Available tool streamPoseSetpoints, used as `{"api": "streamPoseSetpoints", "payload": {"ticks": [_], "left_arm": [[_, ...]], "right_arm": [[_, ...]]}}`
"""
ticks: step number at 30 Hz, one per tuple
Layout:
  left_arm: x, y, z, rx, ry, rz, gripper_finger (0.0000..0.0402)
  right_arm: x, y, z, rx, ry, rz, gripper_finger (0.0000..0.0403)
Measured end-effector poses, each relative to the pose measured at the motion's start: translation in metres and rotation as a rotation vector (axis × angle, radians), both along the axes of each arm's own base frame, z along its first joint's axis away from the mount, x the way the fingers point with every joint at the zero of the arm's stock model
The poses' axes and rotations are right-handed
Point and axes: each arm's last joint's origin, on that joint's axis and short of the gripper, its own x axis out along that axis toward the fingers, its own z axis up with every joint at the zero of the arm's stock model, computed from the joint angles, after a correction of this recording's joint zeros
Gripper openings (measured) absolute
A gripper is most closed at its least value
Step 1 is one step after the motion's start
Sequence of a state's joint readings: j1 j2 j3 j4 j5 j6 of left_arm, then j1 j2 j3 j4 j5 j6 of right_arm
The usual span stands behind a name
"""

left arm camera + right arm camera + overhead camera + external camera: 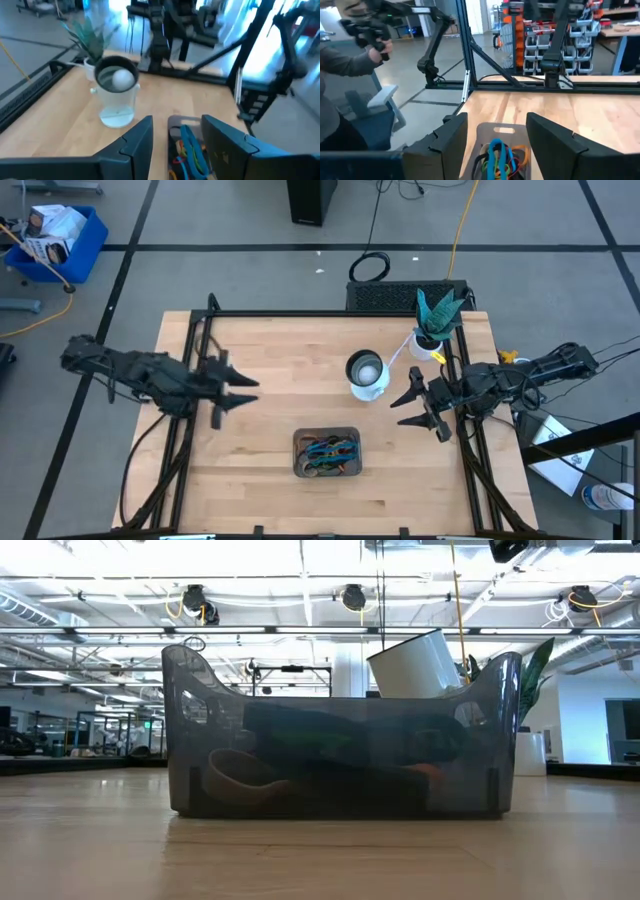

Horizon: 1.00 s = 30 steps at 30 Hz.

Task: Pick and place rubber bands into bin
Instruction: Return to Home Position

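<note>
Since the rubber bands (pixel 330 448) lie in the bin (pixel 326 472) by the table's (pixel 250 500) front edge, the left gripper (pixel 255 392) and right gripper (pixel 396 413) hang empty, part open, equally near.

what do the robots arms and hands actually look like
The left arm and right arm are dark, nearly black, made of slim jointed links with black cables trailing from them. The left hand and right hand each have two dark, flat, angular fingers, wedge-shaped seen from the wrists. No markings show.
</note>
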State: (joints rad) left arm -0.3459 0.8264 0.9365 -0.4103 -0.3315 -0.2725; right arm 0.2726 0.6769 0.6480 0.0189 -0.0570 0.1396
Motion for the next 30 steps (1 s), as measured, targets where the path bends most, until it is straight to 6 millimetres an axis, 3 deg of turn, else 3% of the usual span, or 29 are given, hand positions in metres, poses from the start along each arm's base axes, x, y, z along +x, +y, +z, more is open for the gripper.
{"api": "streamPoseSetpoints", "payload": {"ticks": [6, 12, 22, 30], "left_arm": [[-0.049, 0.025, -0.03, -0.057, -0.14, 0.016, 0.0175], [-0.08, 0.038, -0.052, -0.069, -0.232, 0.06, 0.0175], [-0.099, 0.044, -0.095, -0.11, -0.292, 0.079, 0.0175], [-0.097, 0.043, -0.118, -0.13, -0.27, 0.086, 0.0175]], "right_arm": [[-0.012, -0.005, -0.022, 0.037, 0.0, 0.016, 0.0196], [-0.03, -0.013, -0.04, 0.058, -0.124, 0.007, 0.0196], [-0.043, -0.016, -0.066, 0.07, -0.18, 0.005, 0.0196], [-0.05, -0.018, -0.081, 0.088, -0.242, 0.004, 0.0196]]}}
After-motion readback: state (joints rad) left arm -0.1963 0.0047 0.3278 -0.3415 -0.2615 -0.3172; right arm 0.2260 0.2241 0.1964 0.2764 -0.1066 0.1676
